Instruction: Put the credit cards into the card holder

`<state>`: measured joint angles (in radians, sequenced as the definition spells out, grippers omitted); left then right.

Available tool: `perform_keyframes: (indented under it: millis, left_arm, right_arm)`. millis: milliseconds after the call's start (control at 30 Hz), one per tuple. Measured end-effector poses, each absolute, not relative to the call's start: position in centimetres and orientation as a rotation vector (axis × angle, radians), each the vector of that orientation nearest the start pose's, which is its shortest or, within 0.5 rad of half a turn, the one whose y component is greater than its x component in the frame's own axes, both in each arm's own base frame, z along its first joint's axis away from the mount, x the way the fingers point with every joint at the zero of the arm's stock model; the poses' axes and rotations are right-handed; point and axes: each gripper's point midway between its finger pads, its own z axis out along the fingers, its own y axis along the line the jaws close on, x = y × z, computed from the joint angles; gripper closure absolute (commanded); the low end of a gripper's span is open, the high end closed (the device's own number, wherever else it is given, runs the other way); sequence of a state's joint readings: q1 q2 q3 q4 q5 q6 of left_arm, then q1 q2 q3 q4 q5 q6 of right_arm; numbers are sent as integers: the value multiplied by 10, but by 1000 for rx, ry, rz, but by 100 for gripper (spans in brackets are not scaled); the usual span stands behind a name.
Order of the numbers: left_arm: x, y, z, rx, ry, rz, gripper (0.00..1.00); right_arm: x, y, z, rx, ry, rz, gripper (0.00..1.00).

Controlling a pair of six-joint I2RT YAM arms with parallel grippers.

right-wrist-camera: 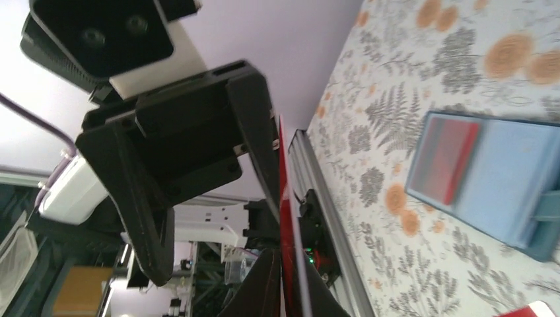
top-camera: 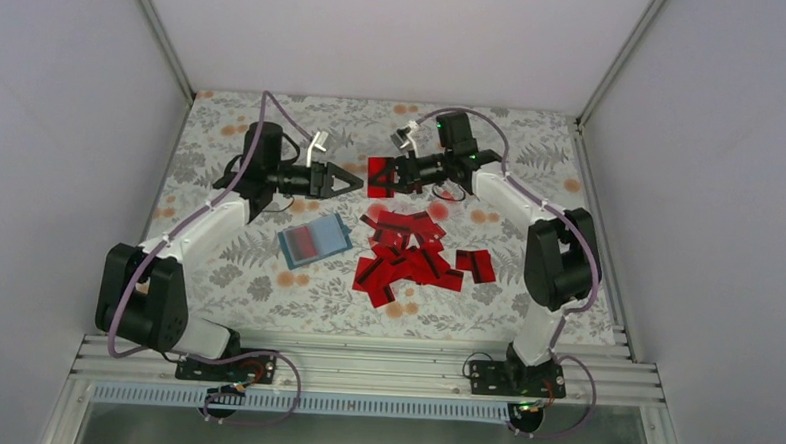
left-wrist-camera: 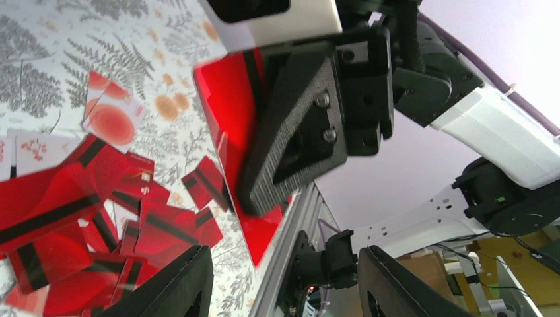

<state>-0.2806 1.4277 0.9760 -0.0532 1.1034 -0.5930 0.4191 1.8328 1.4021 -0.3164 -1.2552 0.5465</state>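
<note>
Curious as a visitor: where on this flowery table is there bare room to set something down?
Bare cloth: the far strip along the back wall, and the near strip between the teal-blue folding card holder and the metal rail. Crowded: the heap of red plastic credit cards right of the holder.

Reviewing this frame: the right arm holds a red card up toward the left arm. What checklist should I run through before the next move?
1. Right gripper shut on a credit card: ok.
2. Left gripper open to receive it: ok.
3. Card seated between the left gripper's fingers: cannot tell; the top view shows the tips just beside its edge.
4. Card holder lying open on the table: ok, one card already inside.
5. Nothing above the card holder: ok.
</note>
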Motion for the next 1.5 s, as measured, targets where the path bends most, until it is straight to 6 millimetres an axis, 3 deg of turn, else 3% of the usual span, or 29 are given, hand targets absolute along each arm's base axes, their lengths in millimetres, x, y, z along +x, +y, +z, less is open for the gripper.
perform_keyframes:
  millis: [267, 533, 733, 967, 1033, 1100, 1133, 1200, 1333, 1500]
  left_arm:
    - [314, -244, 272, 368, 2071, -1717, 53]
    - [316, -243, 288, 336, 2033, -1746, 72]
    - [317, -243, 291, 317, 2029, -1745, 97]
    - [318, -242, 292, 303, 2030, -1728, 98]
    - [318, -241, 291, 298, 2034, -1726, 98]
    - [318, -241, 292, 290, 2034, -1719, 98]
    - [319, -240, 292, 282, 2032, -1710, 98]
    - [321, -239, 295, 268, 2027, -1693, 98]
    - [320, -234, 300, 247, 2019, -1670, 98]
    - [314, -214, 300, 180, 2038, -1588, 98]
  right_arm:
    - [301, 348, 265, -764, 2224, 2003, 96]
    - [294, 354, 287, -871, 2135, 2032, 96]
    - [292, 354, 288, -884, 2131, 2035, 96]
    - [294, 356, 283, -891, 2139, 2039, 95]
    - [294, 356, 282, -894, 2141, 2039, 87]
    - [295, 356, 281, -893, 2147, 2040, 68]
    - [294, 356, 280, -895, 2149, 2040, 53]
    - [294, 356, 277, -888, 2164, 2035, 40]
    - [297, 357, 270, -863, 2199, 1984, 32]
    - [302, 355, 249, -801, 2277, 1906, 31]
